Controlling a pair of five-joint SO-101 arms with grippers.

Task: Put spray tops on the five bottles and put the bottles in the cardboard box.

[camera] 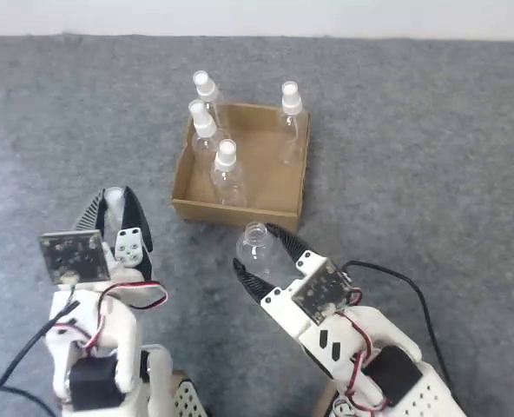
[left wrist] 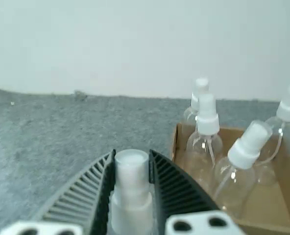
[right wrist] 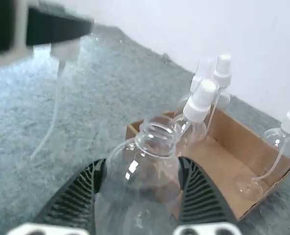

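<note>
My right gripper (camera: 260,258) is shut on a clear bottle without a top (camera: 255,238), held upright just in front of the cardboard box (camera: 279,187). The bottle's open neck (right wrist: 156,133) rises between the black fingers in the right wrist view. To the left of the box, my left gripper (camera: 115,219) is shut on a white spray top (camera: 114,201), seen close up as a white cap (left wrist: 131,188). The right wrist view has that spray top (right wrist: 64,50) up high with its thin tube hanging down, apart from the bottle. Several capped bottles (camera: 227,169) stand in the box.
Grey carpet (camera: 413,130) covers the table all around the box. A white wall (left wrist: 135,44) runs behind the far edge. Black cable (camera: 405,282) trails from the right arm across the carpet at the right.
</note>
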